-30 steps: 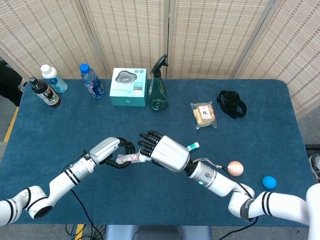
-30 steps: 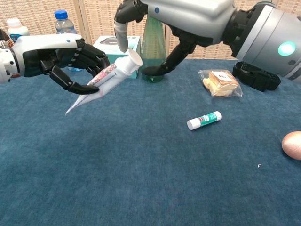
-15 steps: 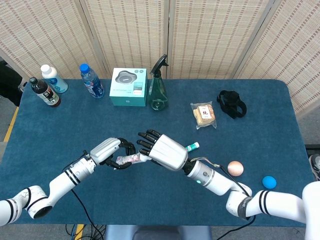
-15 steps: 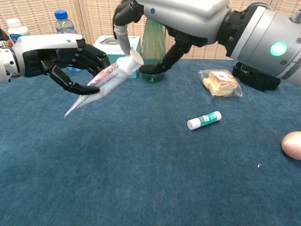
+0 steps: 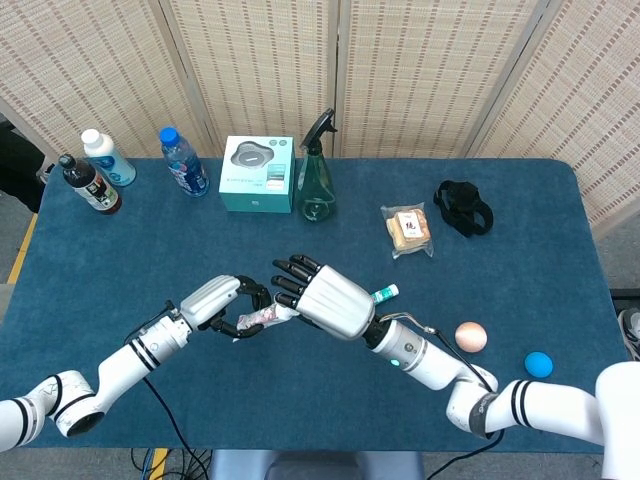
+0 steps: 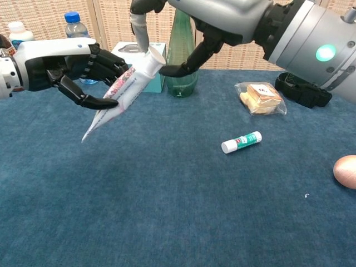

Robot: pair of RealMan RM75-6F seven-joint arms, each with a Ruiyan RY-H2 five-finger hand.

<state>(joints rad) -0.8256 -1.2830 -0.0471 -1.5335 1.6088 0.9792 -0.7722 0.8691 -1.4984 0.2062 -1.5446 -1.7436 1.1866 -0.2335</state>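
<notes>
The left robot hand is clamped on a soft white squeeze tube with pink print, dark fingers wrapped round its middle, holding it clear above the blue cloth-covered table. The tube slants, flat crimped tail down and to the left, white capped end up and to the right. The right robot hand meets that capped end: one grey finger lies on the cap from above and the dark thumb reaches in from the side. Whether this is a firm pinch or only contact, I cannot tell from either view; its other fingers are spread, as the head view shows.

The step in hand looks like a hand-to-hand transfer of the tube, or work on its cap, with both hands meeting over the near middle of the table. The next move calls for the right robot hand to close securely on the capped end before the left loosens, since the tube hangs in the air and would drop.

Around them: a small white glue stick with green label lies on the table to the right, a wrapped pastry in clear plastic beyond it, a pinkish egg-shaped ball at the right edge, and a dark green spray bottle and a teal box behind.
</notes>
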